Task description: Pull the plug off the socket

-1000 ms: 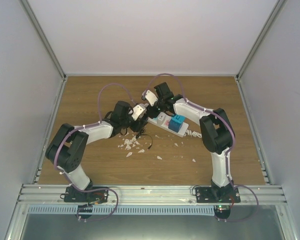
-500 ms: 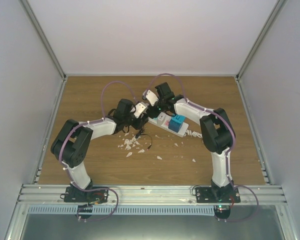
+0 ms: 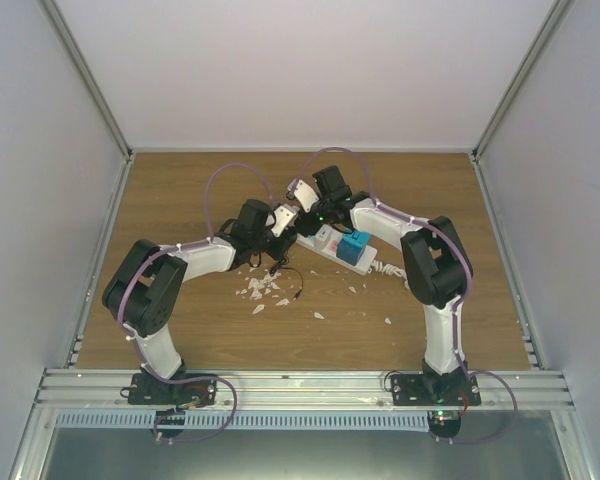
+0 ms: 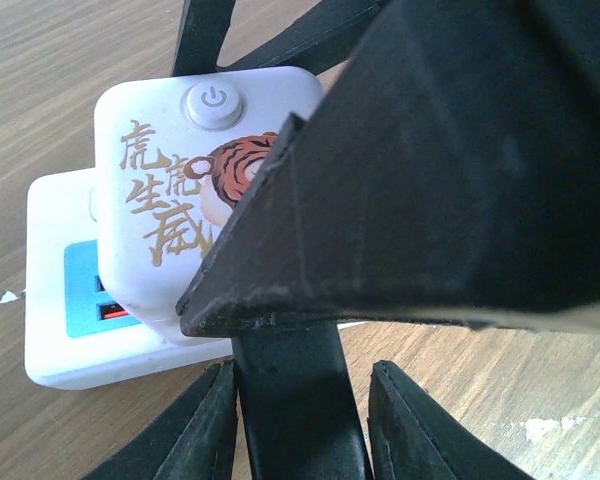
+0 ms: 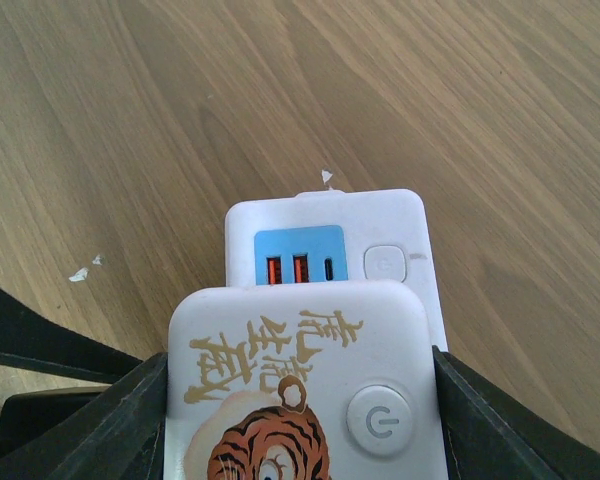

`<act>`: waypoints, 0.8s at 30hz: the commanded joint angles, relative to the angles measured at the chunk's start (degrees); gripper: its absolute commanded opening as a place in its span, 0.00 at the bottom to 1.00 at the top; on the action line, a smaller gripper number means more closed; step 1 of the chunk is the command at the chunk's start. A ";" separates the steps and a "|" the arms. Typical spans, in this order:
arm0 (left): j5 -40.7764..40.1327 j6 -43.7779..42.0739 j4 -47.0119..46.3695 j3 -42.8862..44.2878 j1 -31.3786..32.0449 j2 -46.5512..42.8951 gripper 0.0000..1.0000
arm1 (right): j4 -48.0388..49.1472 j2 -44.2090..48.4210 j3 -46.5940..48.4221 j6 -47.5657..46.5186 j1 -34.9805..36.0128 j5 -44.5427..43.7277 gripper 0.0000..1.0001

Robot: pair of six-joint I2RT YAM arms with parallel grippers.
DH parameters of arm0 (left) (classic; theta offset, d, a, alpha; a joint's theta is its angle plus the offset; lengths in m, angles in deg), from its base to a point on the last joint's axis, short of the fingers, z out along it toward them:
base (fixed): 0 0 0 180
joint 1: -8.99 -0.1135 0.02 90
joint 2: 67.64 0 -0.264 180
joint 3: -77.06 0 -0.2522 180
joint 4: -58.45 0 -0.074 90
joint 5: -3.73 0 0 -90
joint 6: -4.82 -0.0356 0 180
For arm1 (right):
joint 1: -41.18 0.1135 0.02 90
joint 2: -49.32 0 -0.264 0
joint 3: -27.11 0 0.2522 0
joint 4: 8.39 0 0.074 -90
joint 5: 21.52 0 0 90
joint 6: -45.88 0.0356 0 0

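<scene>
Wooden table [image 3: 180, 200] boxed by white walls [image 3: 280, 70]. White chips [image 3: 263, 290] strewn left of centre. Left gripper [image 3: 280, 228] close against plug [image 4: 150, 200], dark fingers beside its tiger-printed face; apart or together, cannot tell. Right gripper [image 5: 300, 370] clamped on plug, black fingers [image 5: 120, 420] tight against both sides. Socket [image 3: 332, 245] flat mid-table, slanting toward near right, plug on its left end beside blue USB panel [image 5: 298, 258]; blue block [image 3: 355, 247] further right along it.

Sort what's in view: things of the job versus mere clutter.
Job:
socket
tiger-print plug
right claw, gripping the plug

Clutter:
blue block on the socket
white scraps
</scene>
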 commanded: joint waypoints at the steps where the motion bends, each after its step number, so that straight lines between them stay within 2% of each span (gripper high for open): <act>1: -4.11 -2.07 -0.52 -1.30 2.49 -1.18 0.36 | -4.28 -0.27 -2.49 1.04 -0.26 -3.32 0.34; 10: -4.03 -2.14 0.75 -3.29 2.50 -3.78 0.27 | -4.28 -1.39 -2.49 0.88 -0.29 -3.39 0.34; 24: -1.78 -6.34 1.05 -7.90 2.50 -8.96 0.21 | -3.08 -2.02 -3.29 0.58 -0.66 -5.19 0.33</act>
